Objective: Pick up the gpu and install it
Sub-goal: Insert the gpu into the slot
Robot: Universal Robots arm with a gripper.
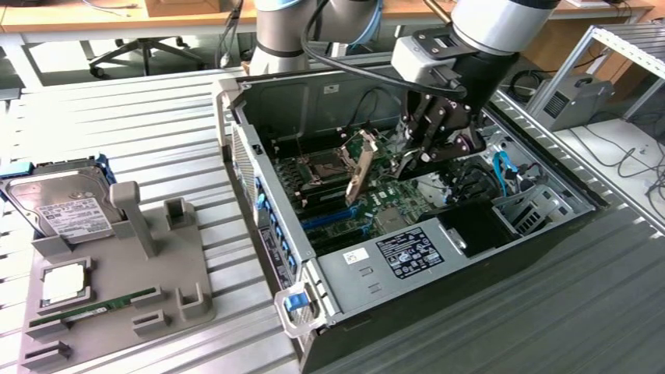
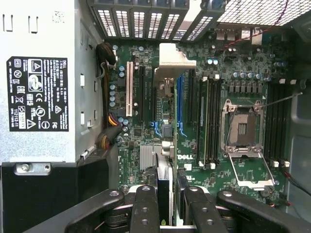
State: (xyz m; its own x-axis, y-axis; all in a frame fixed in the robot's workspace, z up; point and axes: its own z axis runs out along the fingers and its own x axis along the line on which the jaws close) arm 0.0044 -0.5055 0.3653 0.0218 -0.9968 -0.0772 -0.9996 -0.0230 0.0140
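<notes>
The end effector (image 2: pixel 167 204) was clamped on the gpu (image 2: pixel 164 160), holding it edge-down over the motherboard (image 2: pixel 243 184) inside the open computer case (image 1: pixel 301 257) on the bench (image 1: pixel 124 117).

Overhead exterior; wrist close above motherboard (image 2: pixel 194 145)

A robot arm (image 1: pixel 499 23) of thick, rounded grey-silver tube segments, with a second silvery column (image 1: pixel 283 35) behind it. A black cable (image 1: pixel 353 66) loops along it to a light grey boxy block (image 1: pixel 424 56) at the wrist. Below hangs a black gripper (image 1: pixel 424 152) of jointed metal links; its fingers (image 2: pixel 145 208) are matte black bars studded with round silver screws.
</notes>
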